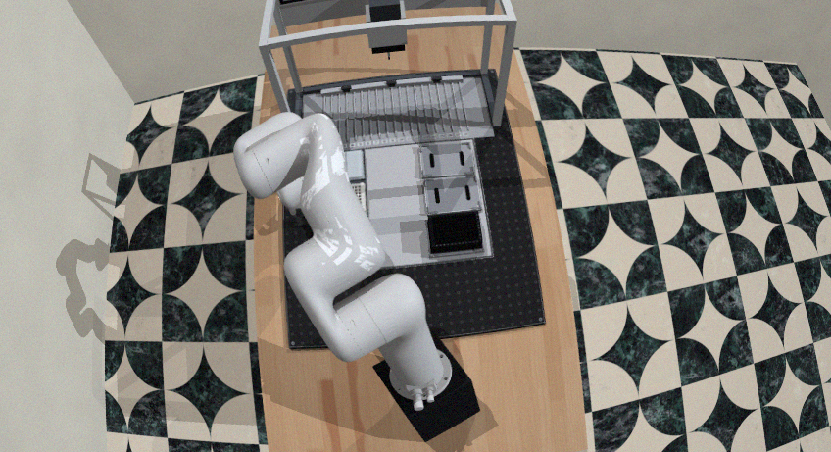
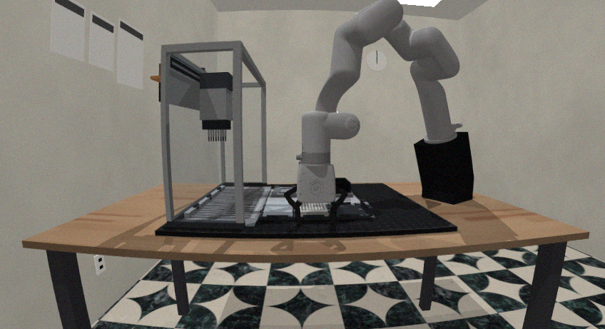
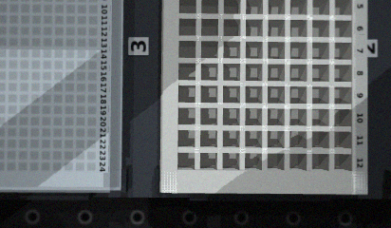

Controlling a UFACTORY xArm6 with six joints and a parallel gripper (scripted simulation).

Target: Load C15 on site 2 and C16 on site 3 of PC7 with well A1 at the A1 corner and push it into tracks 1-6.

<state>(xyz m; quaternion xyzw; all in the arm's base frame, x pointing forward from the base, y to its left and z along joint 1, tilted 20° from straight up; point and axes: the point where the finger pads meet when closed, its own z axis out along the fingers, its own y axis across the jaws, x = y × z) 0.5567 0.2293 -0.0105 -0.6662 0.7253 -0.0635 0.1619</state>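
The instrument frame with its loading rails stands beyond the gripper, and no carrier is in the tracks, so the push-in is not yet done. PC7 lies directly under the gripper, on the apron. Nests S2 and S3 look vacated. C15 sits just below the wide-open, empty fingers, C16 beside it at label 3. C51 remains off to one side in its nest.

The open end effector straddles C15, C16 just beside.
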